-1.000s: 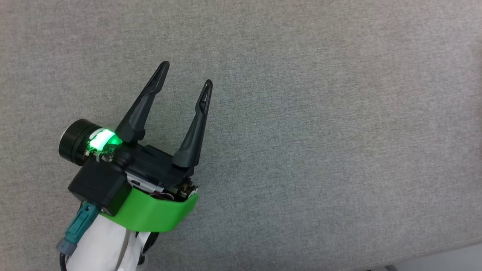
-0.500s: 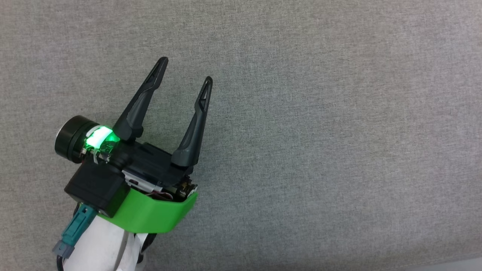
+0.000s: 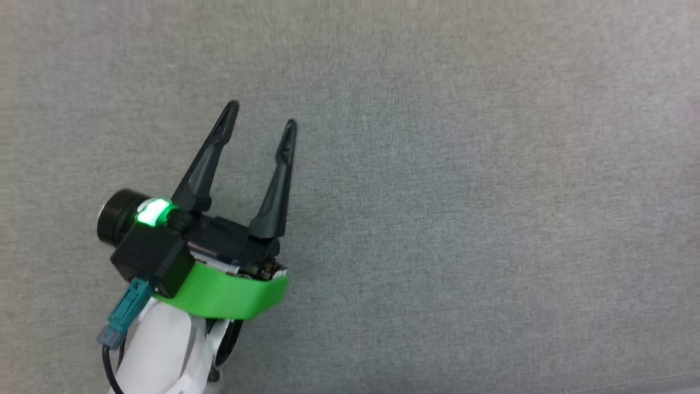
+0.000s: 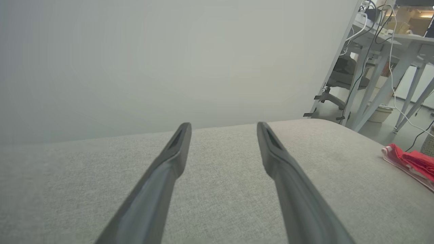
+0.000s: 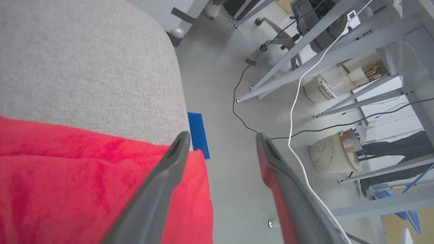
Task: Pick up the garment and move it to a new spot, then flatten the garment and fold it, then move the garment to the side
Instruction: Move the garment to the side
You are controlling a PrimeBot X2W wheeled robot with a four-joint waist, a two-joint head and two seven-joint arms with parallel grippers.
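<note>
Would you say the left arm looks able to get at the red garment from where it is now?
Probably yes, after a sideways move. The left gripper, jaws open, is over bare grey cushion, and the garment lies off to its right near the cushion's edge, with nothing between them.

Garment (image 5: 67, 176) is solid bright red, w/ a white edge strip in the left wrist view. Cushion (image 3: 465, 191) under it = plain grey weave. Left gripper (image 3: 261, 115): black fingers, lime green band (image 3: 229, 295), teal plug (image 3: 128, 312), white forearm (image 3: 153, 350); blue patch (image 5: 197, 134) on the pale grey floor (image 5: 220, 84).
</note>
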